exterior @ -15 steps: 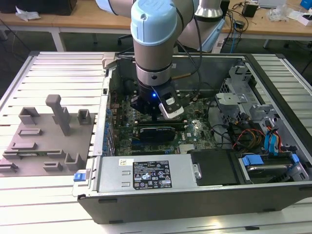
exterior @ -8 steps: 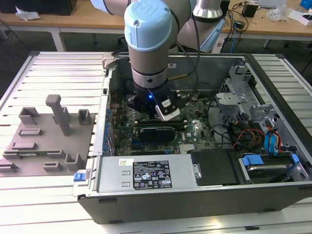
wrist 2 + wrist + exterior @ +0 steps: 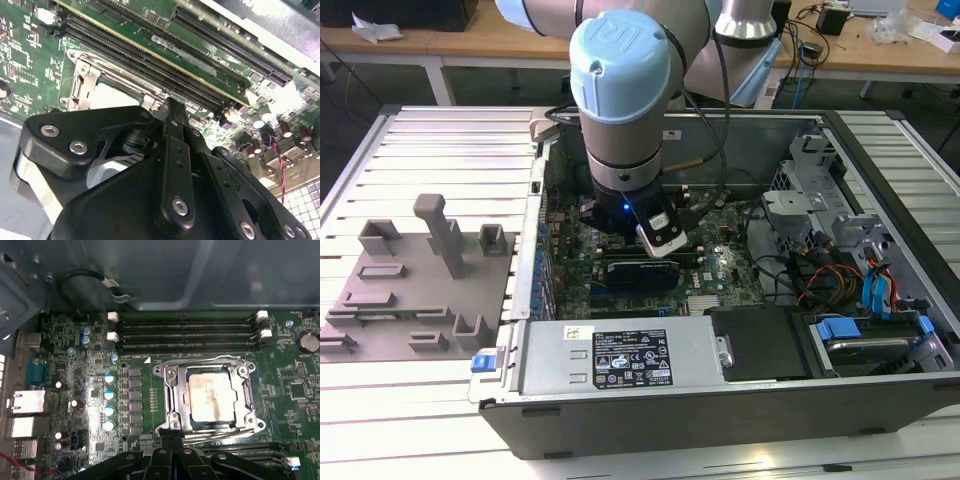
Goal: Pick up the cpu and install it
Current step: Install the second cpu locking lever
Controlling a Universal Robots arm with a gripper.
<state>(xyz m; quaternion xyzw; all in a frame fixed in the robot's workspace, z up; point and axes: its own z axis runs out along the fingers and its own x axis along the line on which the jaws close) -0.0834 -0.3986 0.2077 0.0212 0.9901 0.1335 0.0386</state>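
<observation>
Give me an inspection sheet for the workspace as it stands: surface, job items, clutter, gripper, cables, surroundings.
Surface: ribbed metal table carrying an open computer case.
Job's things: cpu, pale silvery top, lying inside the metal-framed socket on the green motherboard; empty memory slots beside it.
Clutter: grey fixture tray with upright posts, at the exterior view's left of the case.
Gripper: gripper inside the case at the socket's edge, holding nothing visible.
Cables: black loop at the case wall; coloured wire bundle by the drive bays.
Surroundings: wooden benches behind the table.
</observation>
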